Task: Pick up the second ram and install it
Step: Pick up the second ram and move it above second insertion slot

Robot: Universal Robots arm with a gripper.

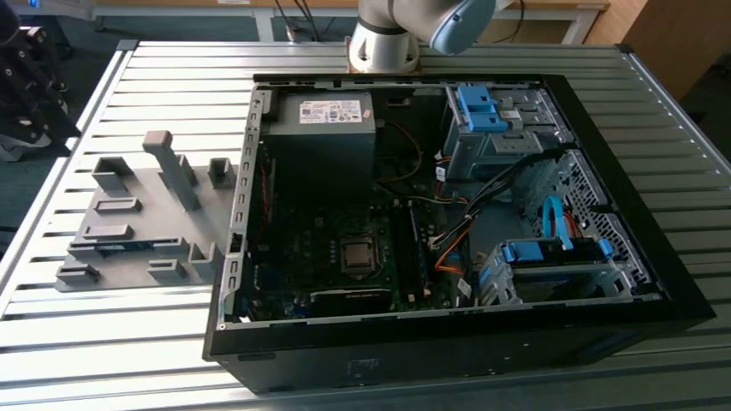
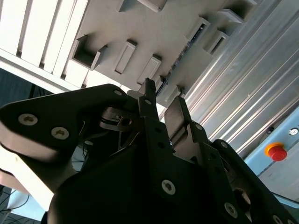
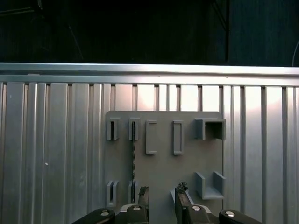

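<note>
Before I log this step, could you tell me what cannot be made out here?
- Thin blue-green memory stick: edge-on in the first wrist view in grey plastic holder blocks; its chips are hidden.
- Memory slots in the black computer case: too dark in the exterior view to tell whether filled.
- Robot arm: cut off by that view's top edge.

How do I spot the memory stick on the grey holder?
On the slatted metal table, beside the open computer case, lies a grey holder plate. The memory stick stands on edge there, a thin strip bridging two slotted blocks; the neighbouring pair holds nothing.
</note>
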